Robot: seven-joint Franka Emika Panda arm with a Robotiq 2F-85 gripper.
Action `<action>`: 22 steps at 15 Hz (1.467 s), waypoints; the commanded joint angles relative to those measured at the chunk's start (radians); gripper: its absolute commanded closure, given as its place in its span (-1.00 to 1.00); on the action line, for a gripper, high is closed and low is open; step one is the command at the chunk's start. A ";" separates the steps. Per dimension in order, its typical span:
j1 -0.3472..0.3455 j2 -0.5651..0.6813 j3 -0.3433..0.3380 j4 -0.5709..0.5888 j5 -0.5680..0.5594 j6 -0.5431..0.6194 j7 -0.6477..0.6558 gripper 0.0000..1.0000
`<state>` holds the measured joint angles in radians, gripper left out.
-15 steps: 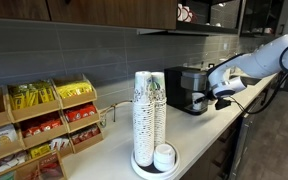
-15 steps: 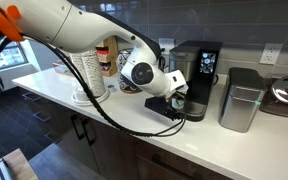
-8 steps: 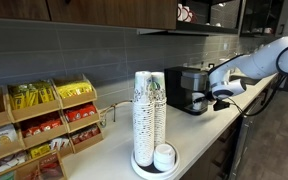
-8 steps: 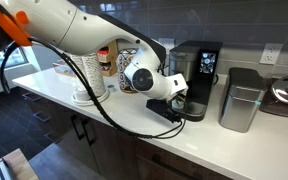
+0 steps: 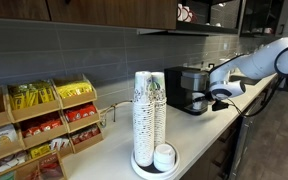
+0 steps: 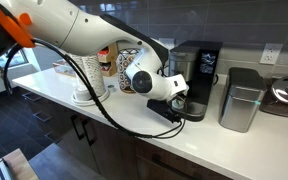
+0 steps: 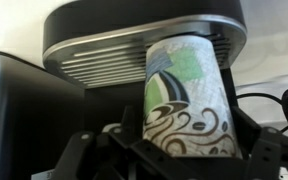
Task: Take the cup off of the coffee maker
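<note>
My pincer (image 7: 188,142) is open around the cup (image 7: 189,85), with a finger at each side low on its wall. The wrist view shows the cup between my fingers, but I do not have it in hand yet. The cup stands under the overhanging head of the coffee maker (image 7: 134,40), with its rim close beneath the ribbed underside, and it looks a little tilted between my fingers. In one exterior view my wrist hides it. To do this well I squeeze only enough to hold, because paper walls buckle. There is little room above the rim, so I should barely lift. Instead I should draw it straight back, level, until the rim is clear of the overhang, and only then raise it. A black cable (image 7: 276,100) runs beside one finger, so I mind that side. I cannot tell whether the cup holds liquid, so I should go slowly and bring it upright.
</note>
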<state>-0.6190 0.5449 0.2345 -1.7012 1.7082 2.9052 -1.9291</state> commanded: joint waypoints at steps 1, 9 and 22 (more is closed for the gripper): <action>-0.009 0.013 0.005 0.015 0.058 -0.017 -0.055 -0.70; -0.017 -0.006 0.005 -0.005 0.066 -0.047 -0.060 -0.73; -0.026 -0.027 0.005 -0.019 0.078 -0.084 -0.070 -0.54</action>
<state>-0.6248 0.5394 0.2344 -1.7005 1.7455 2.8585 -1.9550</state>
